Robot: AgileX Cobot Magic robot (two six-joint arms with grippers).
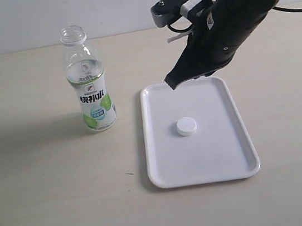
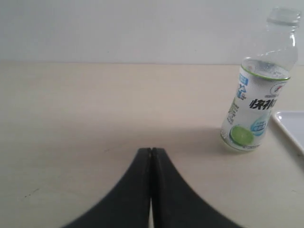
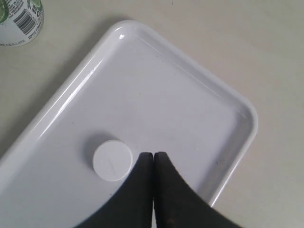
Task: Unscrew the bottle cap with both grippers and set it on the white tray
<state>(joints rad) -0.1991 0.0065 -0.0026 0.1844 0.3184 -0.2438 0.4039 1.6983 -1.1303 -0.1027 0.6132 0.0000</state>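
The bottle cap (image 1: 186, 126) is lying flat near the middle of the white tray (image 1: 203, 167), its smooth round top facing up, touching nothing but the tray floor. The tray is resting on the pale desk (image 1: 49, 189). The bottle (image 1: 87, 82) is standing upright on the desk just beside the tray's left edge and apart from it, its neck open and its green lime label facing the exterior camera. The right pincer (image 1: 170, 82) is hanging above the tray's far side, clenched with its two black fingers pressed together and gripping nothing. The left pincer (image 2: 151, 150) is likewise clenched and empty, hovering over bare desk with the bottle well apart from it.
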